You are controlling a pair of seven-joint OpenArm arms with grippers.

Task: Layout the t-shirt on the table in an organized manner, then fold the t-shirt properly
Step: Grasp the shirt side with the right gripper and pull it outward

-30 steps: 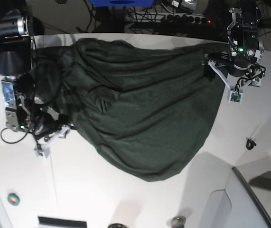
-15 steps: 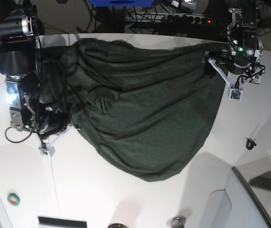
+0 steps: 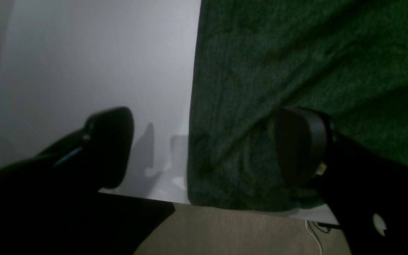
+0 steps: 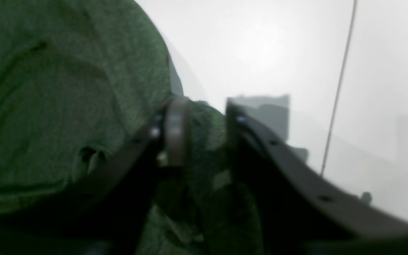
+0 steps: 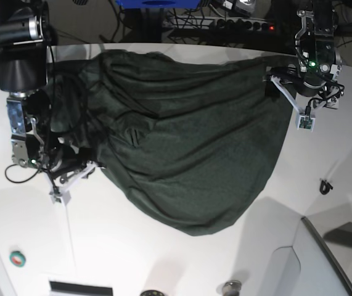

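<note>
The dark green t-shirt lies bunched and wrinkled across the middle of the white table. My left gripper is at the shirt's right edge, near the far table edge. In the left wrist view that left gripper is wide open. One finger rests over the t-shirt and the other hangs over the bare table. My right gripper is at the shirt's left edge. In the right wrist view the right gripper stands partly open, with a fold of the t-shirt between its fingers.
A small green and red round thing lies at the front left. A little black object sits at the right, and a dark-edged panel fills the front right corner. Cables run behind the table. A thin seam crosses the tabletop.
The right gripper's fingers came together half a second ago and have now spread apart again at the shirt's left edge. The left gripper has barely moved.
</note>
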